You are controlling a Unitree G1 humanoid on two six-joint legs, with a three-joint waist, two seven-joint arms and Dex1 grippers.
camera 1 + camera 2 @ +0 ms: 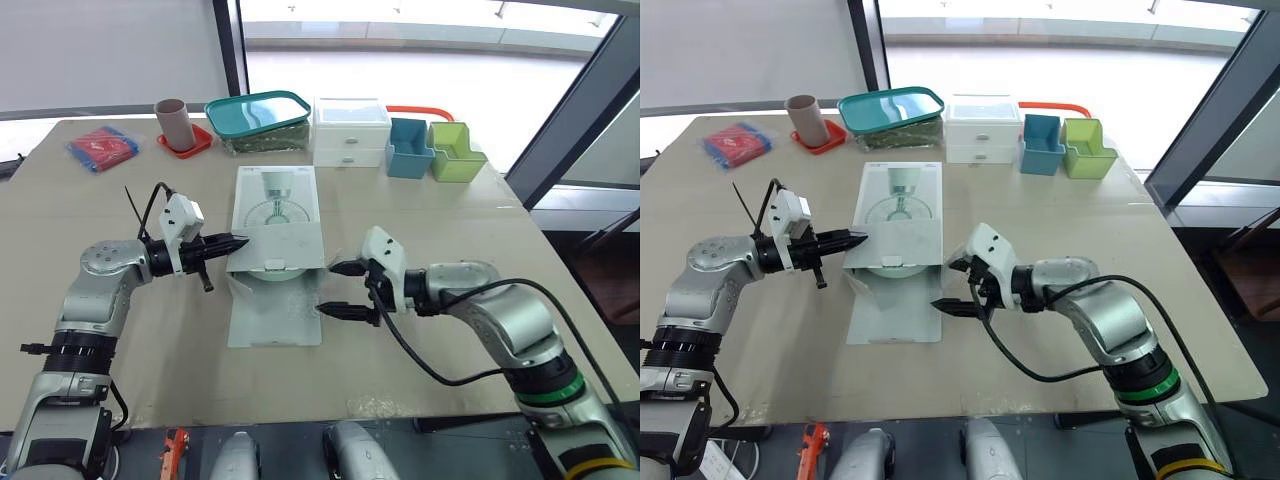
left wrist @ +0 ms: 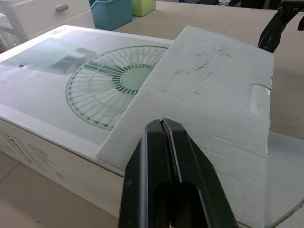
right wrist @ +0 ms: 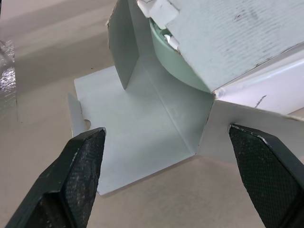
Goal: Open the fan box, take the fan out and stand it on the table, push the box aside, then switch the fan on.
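- The fan (image 1: pixel 275 275) sits inside the box (image 1: pixel 275 195), which lies flat on the surface (image 1: pixel 450 220) with its near end open.
- The left claw (image 1: pixel 238 241) has its fingers together at the raised top flap (image 1: pixel 285 245). If that flap slips free, it could drop over the opening.
- The right claw (image 1: pixel 340 289) is spread wide beside the opening. It may snag the side flap (image 3: pixel 247 126), or drag the unpinned box along with the fan.

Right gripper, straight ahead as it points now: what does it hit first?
Likely the opened flap of the fan box, lying on the table; the open right gripper aims at it. Beyond sits the green fan in the box mouth. Depth is unclear.
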